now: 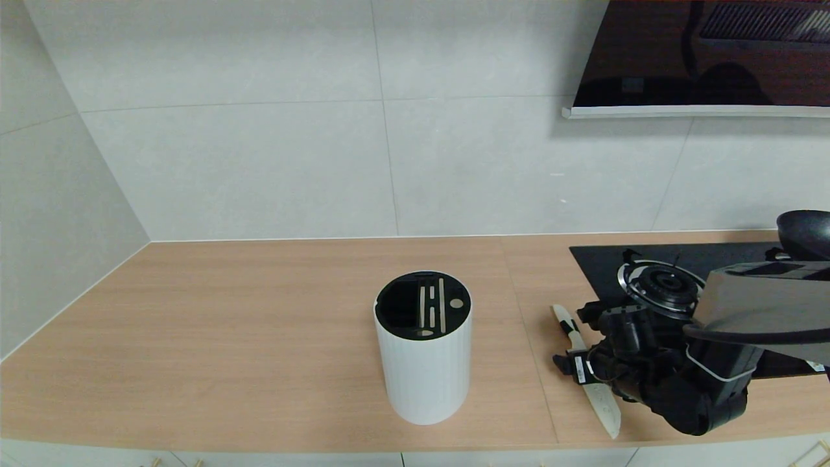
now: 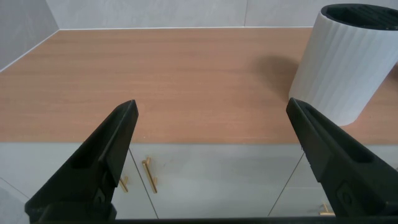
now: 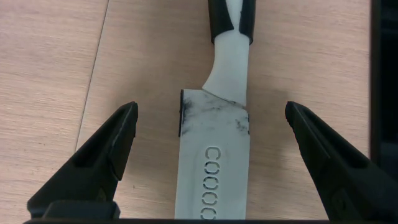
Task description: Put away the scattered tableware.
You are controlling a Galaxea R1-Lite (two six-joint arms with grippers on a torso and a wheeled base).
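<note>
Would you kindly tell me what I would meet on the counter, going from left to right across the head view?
White ribbed holder → knife → gas burner → dark pan. The right end effector overlaps the knife, so I left it out.

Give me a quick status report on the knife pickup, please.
Right gripper open, straddling the knife flat on the counter, not yet gripped. Left gripper open, over the counter front edge. White holder upright; nothing between it and the knife.
</note>
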